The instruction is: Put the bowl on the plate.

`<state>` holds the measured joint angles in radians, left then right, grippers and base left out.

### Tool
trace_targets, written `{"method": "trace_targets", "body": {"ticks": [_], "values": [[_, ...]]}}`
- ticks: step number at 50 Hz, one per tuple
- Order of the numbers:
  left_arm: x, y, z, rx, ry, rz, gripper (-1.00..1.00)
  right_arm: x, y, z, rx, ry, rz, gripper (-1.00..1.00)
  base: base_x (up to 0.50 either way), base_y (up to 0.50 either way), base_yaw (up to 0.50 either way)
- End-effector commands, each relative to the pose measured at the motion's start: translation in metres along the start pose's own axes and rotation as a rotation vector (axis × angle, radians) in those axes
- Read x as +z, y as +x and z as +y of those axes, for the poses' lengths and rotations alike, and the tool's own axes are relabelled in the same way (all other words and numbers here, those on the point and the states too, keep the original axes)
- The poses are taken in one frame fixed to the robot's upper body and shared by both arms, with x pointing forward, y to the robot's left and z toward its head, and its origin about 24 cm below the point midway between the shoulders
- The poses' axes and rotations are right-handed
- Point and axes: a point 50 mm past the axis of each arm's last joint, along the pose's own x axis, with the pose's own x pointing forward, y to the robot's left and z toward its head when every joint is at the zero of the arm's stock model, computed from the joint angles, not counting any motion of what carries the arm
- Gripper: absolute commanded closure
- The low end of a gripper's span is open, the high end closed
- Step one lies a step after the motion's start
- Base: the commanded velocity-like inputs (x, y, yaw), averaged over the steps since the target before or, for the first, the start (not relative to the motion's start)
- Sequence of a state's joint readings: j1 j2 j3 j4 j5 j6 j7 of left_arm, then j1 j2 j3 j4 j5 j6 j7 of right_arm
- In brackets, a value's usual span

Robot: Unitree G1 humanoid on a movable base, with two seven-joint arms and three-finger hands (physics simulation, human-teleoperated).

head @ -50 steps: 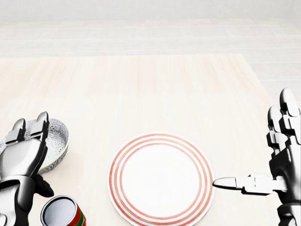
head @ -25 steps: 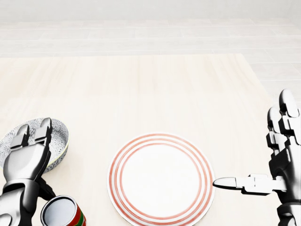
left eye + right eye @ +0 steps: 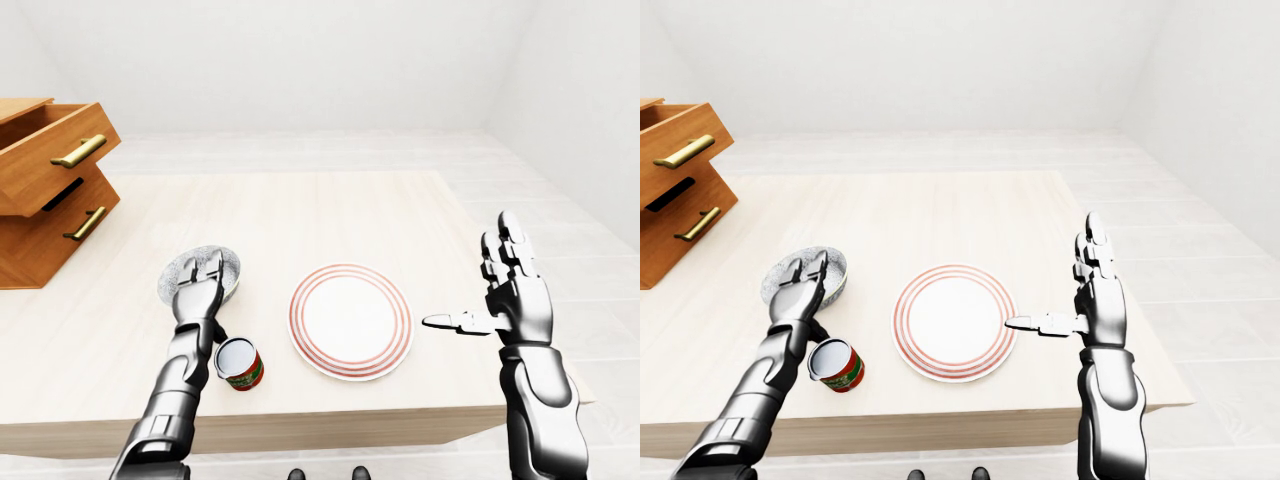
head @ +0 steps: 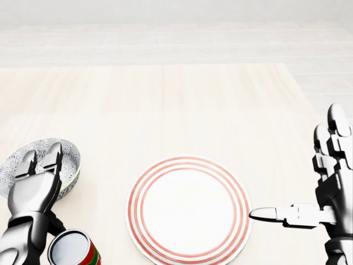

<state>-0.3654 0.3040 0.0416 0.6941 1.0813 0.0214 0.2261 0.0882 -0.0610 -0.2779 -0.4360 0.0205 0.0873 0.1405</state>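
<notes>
Over the bowl [image 4: 69,153], your left hand [image 4: 33,187] is open: close it on the rim, avoiding the can [image 4: 71,251] beside.

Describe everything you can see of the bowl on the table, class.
The bowl is small, round and ceramic-looking, with a fine grey-and-white pattern inside and a pale, yellowish rim. It sits upright on the light wooden table at the head view's left, apart from the red-ringed plate and just above the can. The left hand lies over it, open fingers reaching across its hollow and hiding much of it; whether they touch it is unclear.
</notes>
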Motion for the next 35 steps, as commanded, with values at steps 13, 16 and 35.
{"method": "trace_targets", "body": {"ticks": [13, 16, 35], "values": [[-0.0029, 0.0014, -0.0062, -0.012, 0.0, 0.009, -1.0, -0.0021, -0.0003, -0.0006, -0.002, 0.003, 0.009, -1.0, 0.0, 0.0, 0.0], [-0.0027, 0.0017, -0.0057, -0.011, -0.005, 0.012, -1.0, -0.002, -0.0005, -0.0006, -0.002, 0.003, 0.009, -1.0, 0.0, 0.0, 0.0], [-0.0029, 0.0025, -0.0084, -0.028, -0.024, 0.016, -1.0, -0.0008, -0.0011, -0.0009, -0.002, 0.002, 0.004, -1.0, 0.0, 0.0, 0.0]]}}
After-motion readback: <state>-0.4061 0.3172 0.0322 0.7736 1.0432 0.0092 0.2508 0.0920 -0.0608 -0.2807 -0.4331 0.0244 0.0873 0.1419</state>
